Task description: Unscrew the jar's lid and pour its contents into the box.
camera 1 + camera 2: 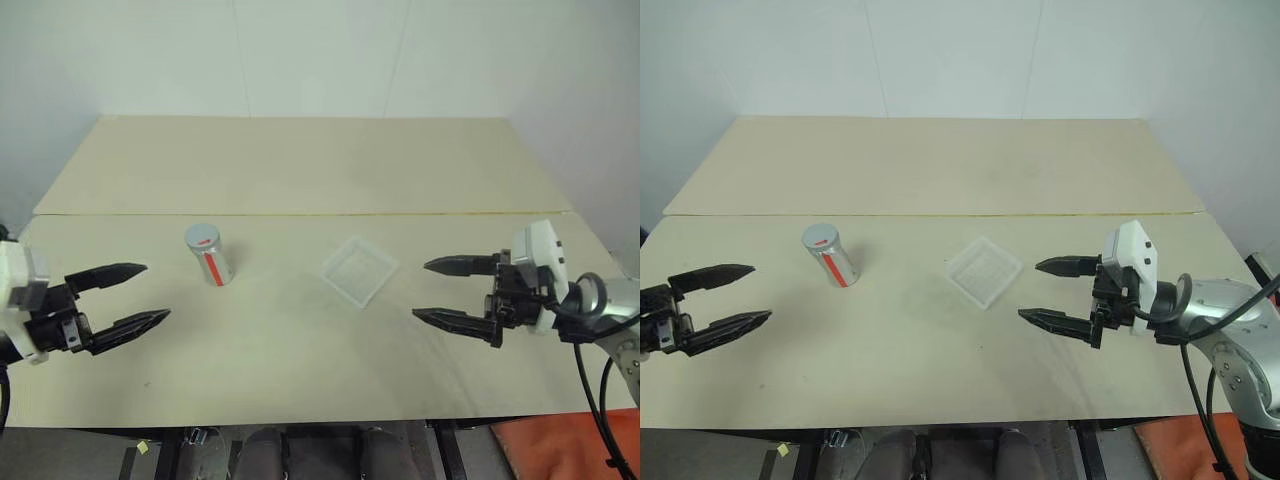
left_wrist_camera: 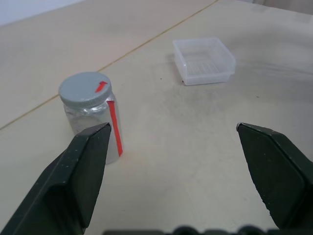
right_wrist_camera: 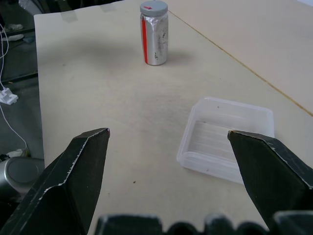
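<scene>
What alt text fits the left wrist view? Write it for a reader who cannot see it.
A silver jar with its grey lid on stands upright on the table, just past the open left gripper. The clear plastic box sits farther off, apart from the jar.

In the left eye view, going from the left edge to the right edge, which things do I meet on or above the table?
Left gripper → jar with its lid on → box → right gripper.
</scene>
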